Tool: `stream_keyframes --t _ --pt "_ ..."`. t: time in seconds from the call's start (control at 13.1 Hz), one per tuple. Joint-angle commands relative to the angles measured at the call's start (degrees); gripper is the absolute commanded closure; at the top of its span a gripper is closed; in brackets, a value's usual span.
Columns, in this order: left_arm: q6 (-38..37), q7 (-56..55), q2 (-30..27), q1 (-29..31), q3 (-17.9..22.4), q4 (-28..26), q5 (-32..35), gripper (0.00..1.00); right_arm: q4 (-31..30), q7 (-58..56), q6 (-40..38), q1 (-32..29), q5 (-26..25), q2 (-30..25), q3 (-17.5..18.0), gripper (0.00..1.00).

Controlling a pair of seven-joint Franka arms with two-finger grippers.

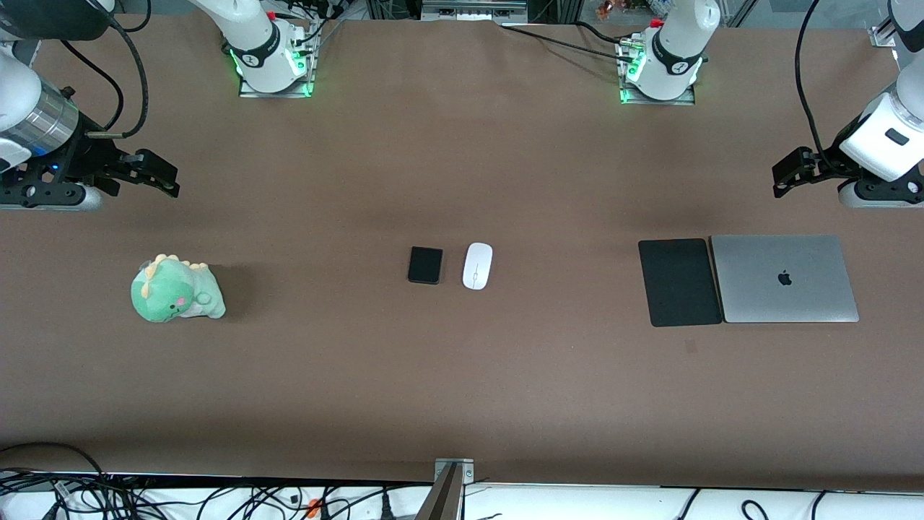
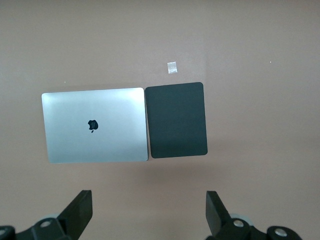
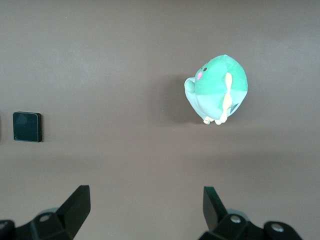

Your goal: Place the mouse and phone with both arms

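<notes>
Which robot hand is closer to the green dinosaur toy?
The right one. The right gripper hangs open over the table at the right arm's end, close to the green dinosaur toy. The left gripper, also open, waits at the left arm's end by the laptop.

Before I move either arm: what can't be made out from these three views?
- White oval mouse: in neither wrist view, outside both frames.
- Small black phone: absent from left wrist view.
- Grey paper scrap: too small to identify.
- Right gripper, left gripper: bodies cut off by wrist-view edges.
</notes>
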Motion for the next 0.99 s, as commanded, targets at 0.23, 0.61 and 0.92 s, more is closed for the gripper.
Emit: stream_keyframes --t 0.23,0.61,0.92 --pt "-1.09 0.39 0.20 -0.14 0.25 1.14 -0.72 0.00 1.27 0.56 -0.36 -0.42 -0.51 0.57 0.38 0.00" --pt "-2.32 0.30 0.72 -0.49 0.25 1.05 -1.24 0.00 1.27 0.56 -0.27 -0.51 -0.51 0.57 0.38 0.00" --pt "-5.56 0.39 0.90 -0.41 0.25 0.97 -1.33 0.00 1.27 0.56 -0.27 -0.51 -0.51 0.57 0.38 0.00"
